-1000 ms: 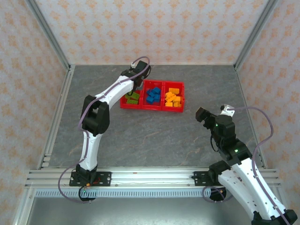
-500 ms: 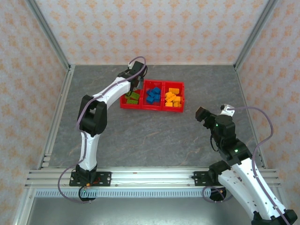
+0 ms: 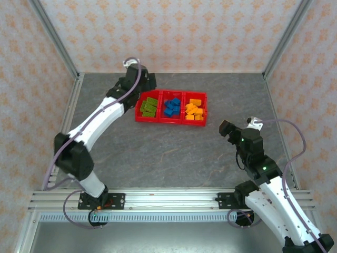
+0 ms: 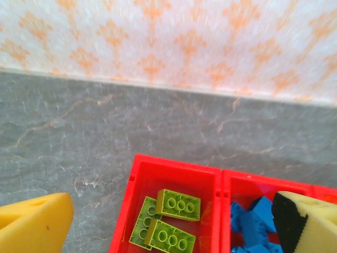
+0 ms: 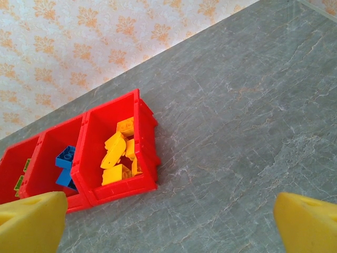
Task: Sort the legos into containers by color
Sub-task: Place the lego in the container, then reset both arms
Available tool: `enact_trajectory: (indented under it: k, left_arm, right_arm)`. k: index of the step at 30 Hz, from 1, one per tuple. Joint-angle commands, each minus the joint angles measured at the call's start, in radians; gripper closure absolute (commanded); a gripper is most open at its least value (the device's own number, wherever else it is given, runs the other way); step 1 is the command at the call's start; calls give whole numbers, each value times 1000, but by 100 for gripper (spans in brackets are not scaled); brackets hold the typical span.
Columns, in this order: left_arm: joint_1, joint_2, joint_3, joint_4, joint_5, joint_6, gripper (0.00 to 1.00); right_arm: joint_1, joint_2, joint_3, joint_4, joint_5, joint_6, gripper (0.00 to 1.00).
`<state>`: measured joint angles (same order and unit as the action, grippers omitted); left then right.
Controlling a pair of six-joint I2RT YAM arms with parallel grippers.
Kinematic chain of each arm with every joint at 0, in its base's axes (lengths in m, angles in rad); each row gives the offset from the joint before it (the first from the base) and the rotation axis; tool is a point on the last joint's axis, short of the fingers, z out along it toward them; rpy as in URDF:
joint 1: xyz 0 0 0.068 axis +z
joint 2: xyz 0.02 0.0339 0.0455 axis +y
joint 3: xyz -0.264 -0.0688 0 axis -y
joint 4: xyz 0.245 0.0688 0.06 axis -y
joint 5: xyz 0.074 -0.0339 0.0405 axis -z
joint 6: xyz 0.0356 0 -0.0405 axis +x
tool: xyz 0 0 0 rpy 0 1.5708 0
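While legos (image 3: 171, 107) sit color-sorted in red tray (image 3: 169, 120), left tool (image 4: 166, 224) and right tool (image 5: 168, 221) gape empty.

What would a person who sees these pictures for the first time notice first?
The bright red tray at the far middle of the grey table stands out, its three compartments holding green legos on the left, blue legos in the middle and orange-yellow legos on the right. Next comes the left gripper, open, near the tray's far left corner.
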<state>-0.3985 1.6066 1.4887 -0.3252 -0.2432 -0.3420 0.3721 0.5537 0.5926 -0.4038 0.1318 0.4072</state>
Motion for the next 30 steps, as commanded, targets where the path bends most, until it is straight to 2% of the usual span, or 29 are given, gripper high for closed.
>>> enact_trajectory:
  k: [1, 7, 13, 17, 19, 22, 27, 30]
  left_arm:
    - [8, -144, -141, 173, 1, -49, 1]
    - [7, -436, -490, 439, 48, -30, 1]
    - [8, -652, -722, 529, 129, -31, 1]
    - [7, -759, -852, 566, 96, 7, 1]
    - [9, -809, -907, 559, 26, 13, 1]
    - [8, -876, -958, 530, -58, -12, 1]
    - [8, -985, -1019, 499, -136, 15, 1]
    - [9, -1046, -1064, 503, -197, 22, 0]
  right_arm:
    - [0, 3, -2, 1, 44, -4, 0]
    - [1, -3, 4, -17, 75, 9, 0]
    - [1, -1, -9, 46, 91, 42, 0]
    - [0, 4, -43, 176, 126, 48, 0]
    - [-1, 26, -60, 248, 219, 25, 0]
    - [-1, 56, -122, 447, 322, -123, 0]
    - [-6, 115, -282, 912, 365, -457, 0]
    - [-49, 262, -293, 1021, 384, -538, 0]
